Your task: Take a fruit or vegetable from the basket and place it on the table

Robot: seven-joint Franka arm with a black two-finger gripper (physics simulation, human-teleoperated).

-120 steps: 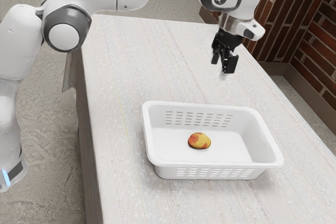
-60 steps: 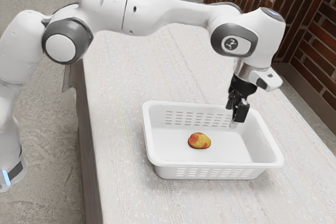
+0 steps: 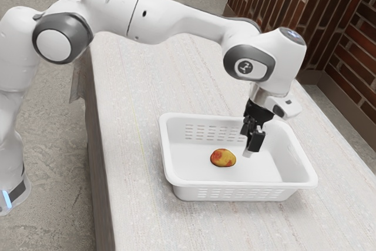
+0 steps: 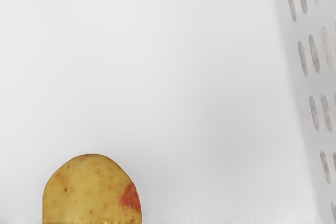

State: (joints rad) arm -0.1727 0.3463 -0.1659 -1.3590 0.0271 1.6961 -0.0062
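Right of centre in the exterior view, the gripper (image 3: 249,144) hangs over the basket; whether it is open or closed I cannot tell. The red-and-yellow fruit (image 3: 223,158) lies near the frame's centre, on the floor of the white basket (image 3: 235,192).

We see a rounded yellow fruit (image 3: 223,158) with red patches and small brown specks, lying on the floor of the white plastic basket (image 3: 166,157), clear of its walls. Our basket, rectangular with slotted sides, sits upright on the pale, faintly streaked table (image 3: 126,86).
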